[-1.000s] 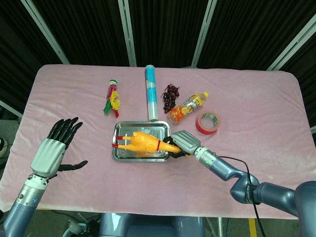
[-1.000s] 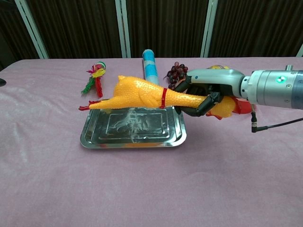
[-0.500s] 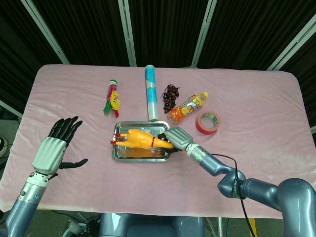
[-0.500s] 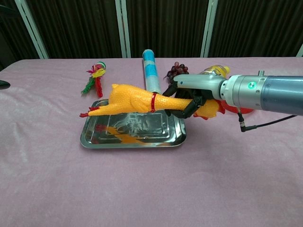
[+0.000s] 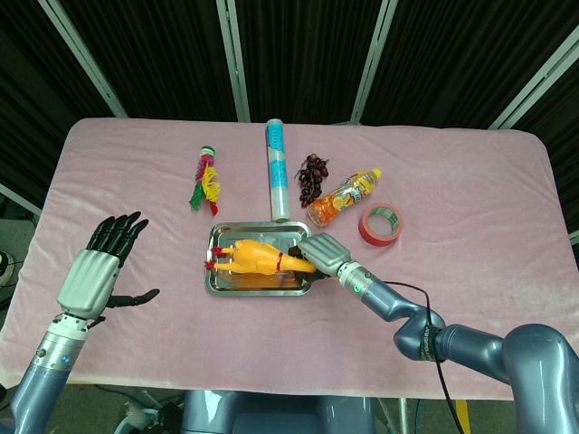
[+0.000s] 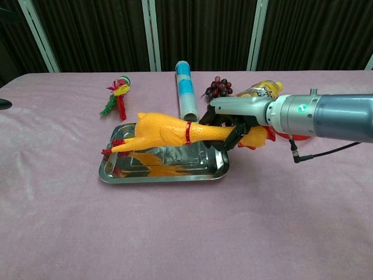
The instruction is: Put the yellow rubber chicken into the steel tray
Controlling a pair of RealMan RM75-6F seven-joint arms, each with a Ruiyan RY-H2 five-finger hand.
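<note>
Yellow rubber, dimpled over the body, with red feet and a red band at the neck, makes up the rubber chicken, which is held lengthwise over the steel tray. Its neck is gripped by the right hand, dark fingers curled around it; the head sticks out past the hand on the far side. The feet are dipped toward the tray's left end, and whether they touch the metal cannot be told. A yellow reflection is seen in the tray floor beneath the body. The left hand is kept wide, fingers spread, holding nothing, well apart from the tray over the pink tablecloth. Behind the tray, a tube lies nearly touching its far rim, with grapes, a bottle and red tape close by. Open cloth is left in front of the tray and to its left.
</note>
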